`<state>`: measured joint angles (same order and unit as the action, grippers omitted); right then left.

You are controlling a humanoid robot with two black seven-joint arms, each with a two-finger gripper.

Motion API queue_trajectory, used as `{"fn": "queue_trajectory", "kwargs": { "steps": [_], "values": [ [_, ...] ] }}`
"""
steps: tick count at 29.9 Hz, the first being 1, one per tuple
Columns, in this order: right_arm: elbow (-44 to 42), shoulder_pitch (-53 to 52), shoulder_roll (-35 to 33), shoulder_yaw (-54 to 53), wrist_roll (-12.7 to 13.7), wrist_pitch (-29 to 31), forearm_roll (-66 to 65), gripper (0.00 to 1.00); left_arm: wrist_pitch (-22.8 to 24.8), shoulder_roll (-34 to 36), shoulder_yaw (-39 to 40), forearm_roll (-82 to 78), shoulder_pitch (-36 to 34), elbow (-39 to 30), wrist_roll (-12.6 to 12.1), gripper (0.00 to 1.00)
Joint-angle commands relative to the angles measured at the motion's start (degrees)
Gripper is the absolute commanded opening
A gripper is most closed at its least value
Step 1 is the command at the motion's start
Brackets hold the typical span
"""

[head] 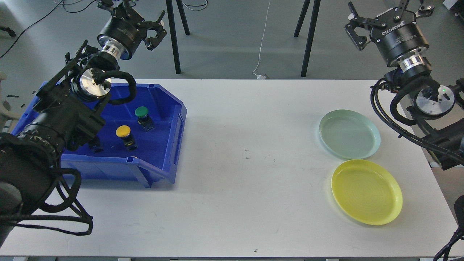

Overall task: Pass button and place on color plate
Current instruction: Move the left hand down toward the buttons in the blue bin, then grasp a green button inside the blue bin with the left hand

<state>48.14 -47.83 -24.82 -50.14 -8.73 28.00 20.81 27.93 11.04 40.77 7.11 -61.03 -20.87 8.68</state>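
- Both grippers are hanging high above the far table edge: the left gripper is showing its fingers spread wide and gripping nothing, and the right gripper is likewise standing open and empty, touching nothing.
- Below the left arm, the blue bin is holding the green button and the yellow button, standing close together; a third dark object is lying half hidden under the arm.
- Far to the right, the green plate and the yellow plate are waiting empty, just beside each other.
- Likely risks: the closely spaced buttons are inviting a knock or a double grab, the bin wall is crowding the descent, the mid-table handover is risking a drop, and the adjoining plates are inviting a colour mix-up.
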Motion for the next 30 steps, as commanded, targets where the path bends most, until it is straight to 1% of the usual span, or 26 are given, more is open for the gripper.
{"fn": "queue_trajectory", "kwargs": {
  "steps": [1,7,9,11,15,19,21,22,24,27,28,30],
  "values": [
    [-0.1,1.0,0.1,0.0,0.0,0.0,0.0,1.00,0.0,0.4,0.0,0.0,-0.1,0.0,0.1,1.00],
    [-0.1,1.3,0.6,0.0,-0.2,0.0,-0.1,1.00,-0.4,2.1,-0.2,-0.1,-0.6,-1.1,-0.3,1.00],
    [0.0,1.2,0.7,-0.1,-0.5,0.0,-0.2,1.00,-1.2,3.8,-1.0,-0.3,-0.6,-4.0,-0.4,1.00],
    [0.6,1.0,0.0,0.0,-0.7,0.0,-0.2,1.00,-1.1,7.2,-2.2,-1.1,-0.1,-9.0,-0.5,1.00],
    [0.8,0.5,-0.8,-0.8,-0.6,0.0,-0.4,1.00,-2.0,19.3,-10.1,-6.1,0.1,-21.8,-0.4,1.00],
    [1.8,0.5,-3.0,-1.1,-0.7,0.0,-0.4,1.00,-5.2,29.6,-13.2,-10.8,0.2,-36.0,-0.4,1.00],
    [3.2,0.5,-3.7,-2.1,-0.8,0.0,-0.4,1.00,-6.8,35.0,-14.1,-18.2,0.1,-43.0,-0.2,1.00],
    [3.4,0.5,-3.9,-2.4,-0.8,0.0,-0.4,1.00,-7.5,36.9,-14.1,-22.4,0.1,-45.0,-0.2,0.99],
    [3.4,0.5,-4.5,-3.2,-0.7,0.0,-0.5,1.00,-8.2,40.9,-14.4,-32.3,0.1,-48.4,-0.2,0.93],
    [3.5,0.5,-5.5,-3.5,-0.8,0.0,-0.5,1.00,-7.5,44.9,-14.6,-44.7,0.2,-49.8,-0.5,0.90],
    [3.5,0.4,-5.7,-3.5,-0.8,0.0,-0.5,1.00,-6.8,45.9,-14.9,-47.8,0.2,-49.8,-0.7,0.89],
    [3.5,0.4,-5.8,-3.5,-0.7,0.0,-0.5,1.00,-3.7,47.7,-15.7,-54.1,0.2,-49.8,-1.3,0.88]
  ]
}}
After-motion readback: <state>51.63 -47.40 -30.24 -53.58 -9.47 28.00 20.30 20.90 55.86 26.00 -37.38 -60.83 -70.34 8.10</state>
